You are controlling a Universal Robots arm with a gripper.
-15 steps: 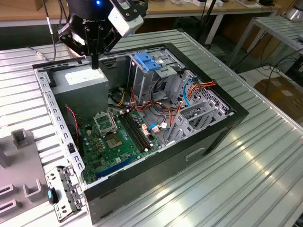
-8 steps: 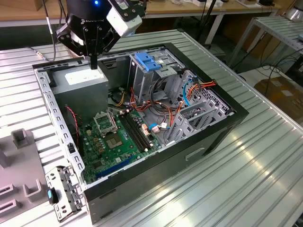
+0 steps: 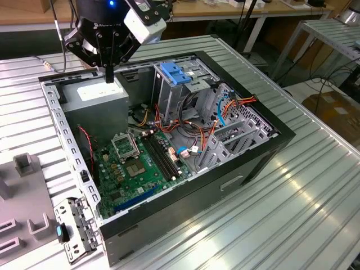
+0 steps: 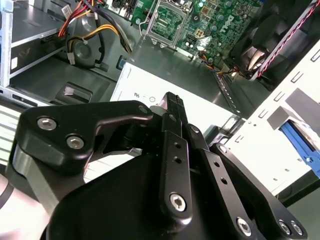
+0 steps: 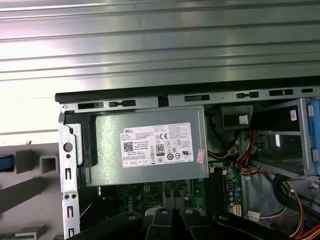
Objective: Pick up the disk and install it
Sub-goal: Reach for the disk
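My gripper (image 3: 108, 72) hangs just above the grey power supply (image 3: 95, 94) in the far corner of the open computer case (image 3: 185, 202), towards the exterior view's left. Its black fingers (image 4: 171, 102) are shut together and hold nothing. In both wrist views the white label of the power supply (image 5: 156, 147) lies right under them. A bright blue strip, by its look the disk's carrier (image 4: 300, 142), lies outside the case wall beside a grey block (image 4: 289, 114). The same blue disk edge (image 5: 5, 162) is in the first wrist view, apart from the gripper.
A light-blue slotted bracket (image 3: 174, 73) sits on the metal drive cage. The green motherboard (image 3: 135, 163) and loose coloured cables (image 3: 191, 132) lie on the case floor. A grey fixture with blocks (image 3: 25, 163) is outside the case, on the slatted metal table (image 3: 292, 214).
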